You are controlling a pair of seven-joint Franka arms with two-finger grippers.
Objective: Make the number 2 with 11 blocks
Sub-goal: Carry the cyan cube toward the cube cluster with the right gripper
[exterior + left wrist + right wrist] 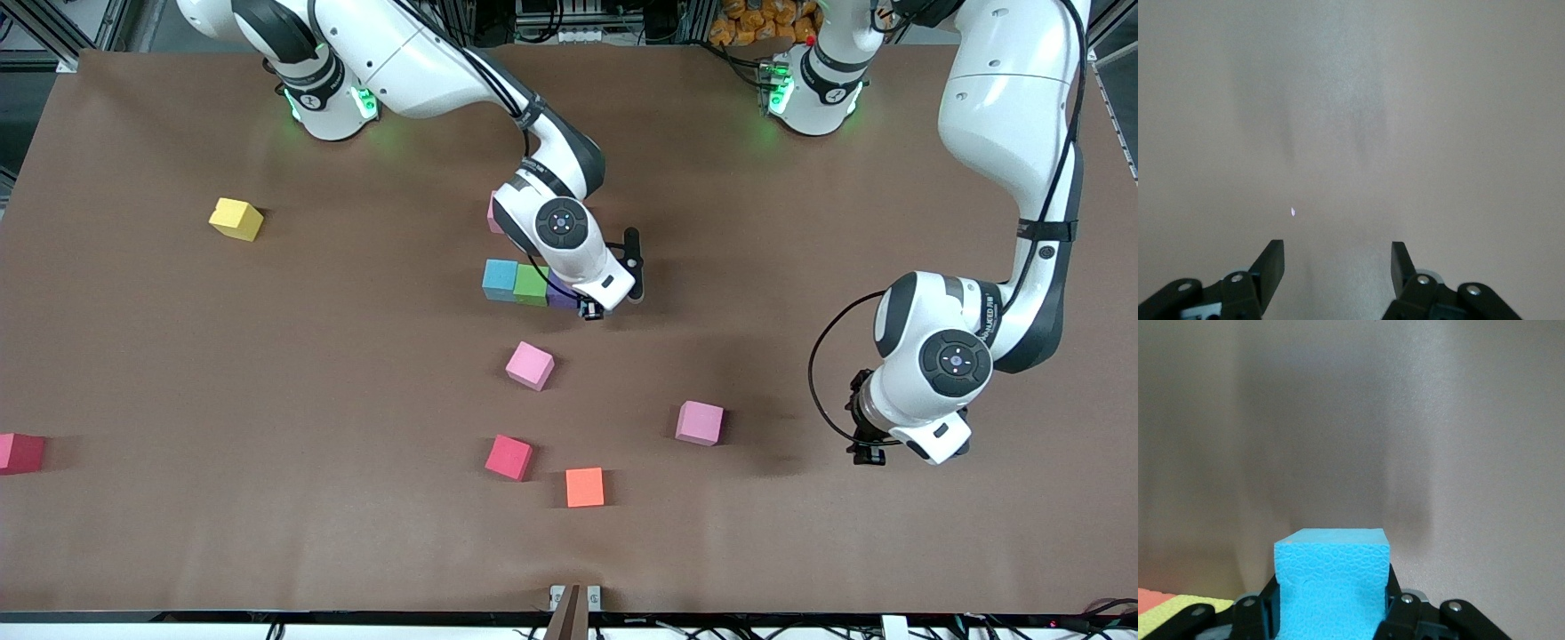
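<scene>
- We saw the right gripper [1331,613] clamped on a blue block [1331,583], over the middle of the table [133,356], right beside the row of blocks there.
- That row held a second blue block [500,278], a green block [531,284] touching it, and a purple block [560,293] touching the green one, partly hidden under the right arm.
- A pink block [492,213] peeked out from under the same arm, farther from the front camera than the row.
- Nearer the front camera lay a second pink block [530,365], a third pink block [700,422], a red block [508,457] and an orange block [585,487], all apart from one another.
- The yellow block [236,219] sat well apart, toward the right arm's end of the table.
- Another red block [20,452] lay at the table edge on that same end.
- The left gripper [1337,267] waited above bare table toward the left arm's end, its fingers [1271,263] parted and holding nothing.
</scene>
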